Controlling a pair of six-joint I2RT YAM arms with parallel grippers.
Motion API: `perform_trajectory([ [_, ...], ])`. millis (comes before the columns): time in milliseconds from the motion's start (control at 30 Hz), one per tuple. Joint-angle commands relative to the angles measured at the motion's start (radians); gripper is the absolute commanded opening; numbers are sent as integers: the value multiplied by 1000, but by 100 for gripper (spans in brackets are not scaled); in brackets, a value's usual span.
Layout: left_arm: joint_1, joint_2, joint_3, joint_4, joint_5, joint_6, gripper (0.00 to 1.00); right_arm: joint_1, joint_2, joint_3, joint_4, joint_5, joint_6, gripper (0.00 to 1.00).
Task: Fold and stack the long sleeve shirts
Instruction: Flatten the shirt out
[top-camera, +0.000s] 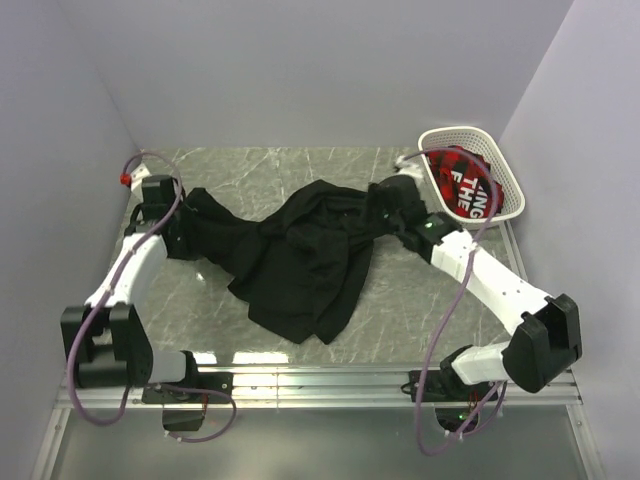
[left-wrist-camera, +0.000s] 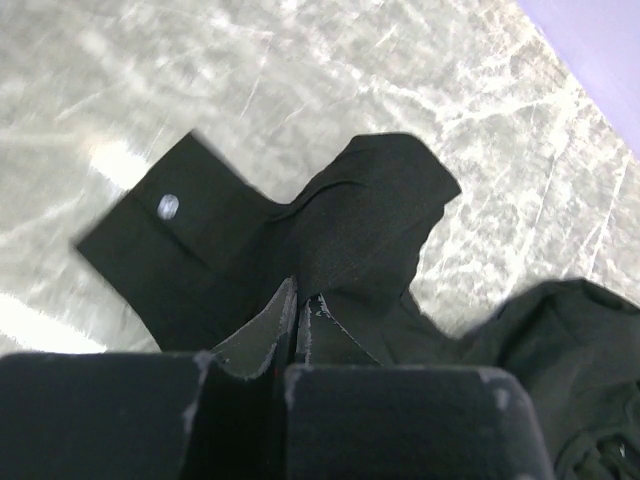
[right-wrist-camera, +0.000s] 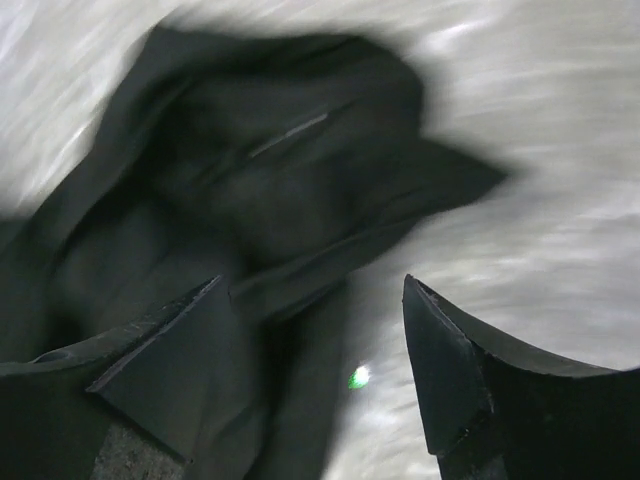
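Shirt (top-camera: 300, 262) lies crumpled in the middle of the table (top-camera: 420, 300). Left claw (left-wrist-camera: 300, 330) pinches a sleeve (left-wrist-camera: 370, 220) by its cuff (left-wrist-camera: 150, 228) at far left; right claw (right-wrist-camera: 312, 290) gapes wide over the right end, holding nothing. Spreading step, I judge: next, right must regrip and pull flat.

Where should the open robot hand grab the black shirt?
Best guess: grab the black shirt by its pointed loose end, coming down from above with the right gripper. That end lies thin on the table, clear of the bunched middle, opposite the cuffed sleeve the left gripper pinches.
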Motion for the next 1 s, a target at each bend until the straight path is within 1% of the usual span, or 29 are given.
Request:
perform_trajectory([
  [0, 2, 101, 136, 28, 18, 60, 1, 93, 10, -46, 72, -124, -45, 77],
  [33, 2, 132, 168, 32, 18, 69, 0, 119, 24, -55, 79, -159, -34, 77],
  [67, 3, 165, 244, 38, 15, 88, 0, 130, 36, -63, 84, -176, -19, 76],
  [100, 3, 242, 291, 37, 6, 97, 1, 139, 59, -68, 102, -196, 6, 76],
  [133, 2, 282, 393, 34, 4, 109, 1, 153, 71, -72, 115, -222, 15, 75],
  [167, 2, 325, 449, 16, 4, 121, 1, 158, 84, -77, 124, -227, 26, 74],
  [200, 2, 401, 502, 3, 9, 123, 5, 159, 106, -79, 136, -231, 49, 74],
  [233, 3, 435, 595, -10, 15, 123, 9, 159, 120, -76, 141, -237, 58, 73],
  [267, 0, 463, 630, -17, 23, 115, 14, 159, 131, -74, 145, -236, 67, 72],
  [300, 0, 495, 653, -9, 32, 111, 32, 159, 148, -75, 167, -239, 90, 71],
  [367, -1, 500, 665, 5, 60, 89, 56, 159, 163, -74, 193, -257, 109, 71],
  [400, -1, 482, 655, 17, 72, 82, 71, 161, 180, -71, 208, -262, 127, 71],
  [467, -9, 447, 592, 22, 90, 57, 82, 159, 196, -68, 224, -274, 149, 71],
  [500, -9, 399, 563, 20, 95, 45, 89, 159, 206, -65, 239, -279, 153, 71],
  [533, -9, 372, 497, 3, 110, 31, 92, 159, 211, -66, 247, -285, 156, 71],
  [567, -14, 311, 459, -7, 119, -5, 95, 161, 216, -66, 257, -297, 162, 71],
  [600, -14, 275, 414, -17, 130, -26, 95, 161, 223, -66, 262, -303, 166, 71],
  [633, -17, 238, 314, -23, 153, -47, 95, 159, 223, -65, 264, -305, 169, 71],
  [667, -32, 198, 255, -21, 185, -84, 95, 161, 226, -68, 268, -305, 173, 71],
  [700, -44, 118, 195, -15, 198, -101, 95, 159, 229, -71, 271, -302, 175, 71],
  [733, -46, 79, 81, -12, 201, -118, 94, 159, 228, -71, 274, -302, 176, 71],
  [767, -110, 43, 28, -17, 202, -144, 94, 161, 228, -80, 279, -300, 179, 71],
  [800, -133, -15, -20, -23, 205, -159, 94, 159, 228, -83, 285, -300, 179, 71],
  [833, -156, -41, -101, -32, 205, -174, 93, 159, 226, -88, 290, -302, 181, 71],
  [867, -196, -67, -139, -47, 210, -212, 93, 159, 228, -89, 294, -306, 184, 71],
  [900, -213, -116, -175, -52, 213, -231, 92, 159, 232, -89, 299, -308, 186, 71],
  [933, -228, -141, -240, -58, 208, -254, 92, 159, 232, -91, 302, -310, 187, 71],
  [967, -256, -165, -270, -58, 198, -288, 91, 159, 234, -94, 307, -310, 189, 71],
])
